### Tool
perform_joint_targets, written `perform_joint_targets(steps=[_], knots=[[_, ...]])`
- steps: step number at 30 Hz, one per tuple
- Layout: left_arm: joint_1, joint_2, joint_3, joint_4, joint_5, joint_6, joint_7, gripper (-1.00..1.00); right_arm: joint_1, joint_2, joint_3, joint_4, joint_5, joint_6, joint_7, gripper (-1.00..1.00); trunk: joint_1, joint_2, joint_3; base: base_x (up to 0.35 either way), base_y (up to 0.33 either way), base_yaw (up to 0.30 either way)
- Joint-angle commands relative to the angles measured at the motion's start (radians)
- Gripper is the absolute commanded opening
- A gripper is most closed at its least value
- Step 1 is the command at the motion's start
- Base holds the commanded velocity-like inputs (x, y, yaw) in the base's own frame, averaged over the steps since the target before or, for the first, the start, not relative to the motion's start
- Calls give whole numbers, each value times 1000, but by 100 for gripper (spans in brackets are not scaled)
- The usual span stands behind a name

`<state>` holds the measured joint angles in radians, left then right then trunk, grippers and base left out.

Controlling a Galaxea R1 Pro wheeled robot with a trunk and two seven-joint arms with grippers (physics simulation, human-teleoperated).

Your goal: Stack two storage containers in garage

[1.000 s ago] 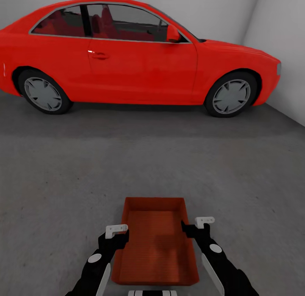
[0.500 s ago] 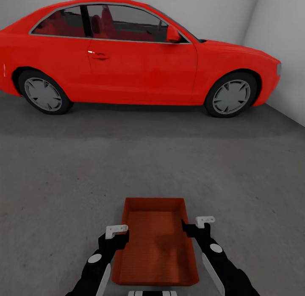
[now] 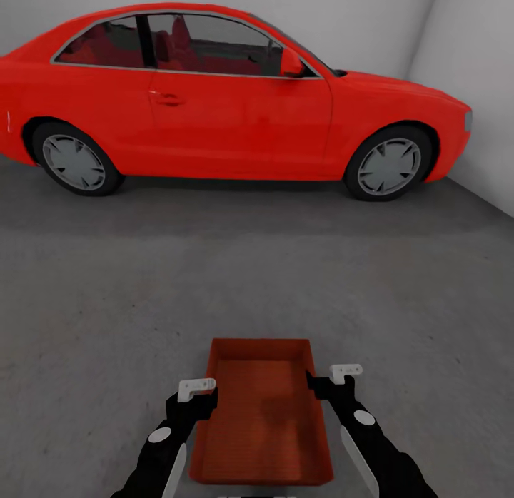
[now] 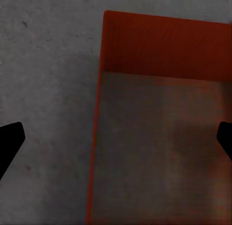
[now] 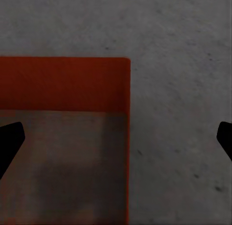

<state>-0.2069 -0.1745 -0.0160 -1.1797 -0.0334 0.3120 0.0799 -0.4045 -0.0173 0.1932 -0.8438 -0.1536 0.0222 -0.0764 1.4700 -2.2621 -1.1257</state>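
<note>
Garage, grey floor (image 3: 107,305), red car (image 3: 214,91) beyond. One bin (image 3: 260,419) lies between both grippers: left (image 3: 197,388), right (image 3: 335,375), fingers spread astride its side walls, likely placing it as stack base.

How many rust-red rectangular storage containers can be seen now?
1. The rust-red open-top storage container lies on the dark grey concrete floor between the two grippers, in front of the red car. Whether another nests beneath it cannot be told.
</note>
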Motion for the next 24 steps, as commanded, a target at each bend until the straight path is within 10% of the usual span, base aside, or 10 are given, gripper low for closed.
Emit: perform_joint_targets(steps=[1,24], knots=[[0,0,-1,-1,-3,6,4,100,0,-2,6,-1,-10,2,-8,100,-4,7,2,0,0,0],[0,0,-2,2,-5,4,6,100,0,-3,5,-1,-11,2,-8,100,-92,168,101,0,0,0]])
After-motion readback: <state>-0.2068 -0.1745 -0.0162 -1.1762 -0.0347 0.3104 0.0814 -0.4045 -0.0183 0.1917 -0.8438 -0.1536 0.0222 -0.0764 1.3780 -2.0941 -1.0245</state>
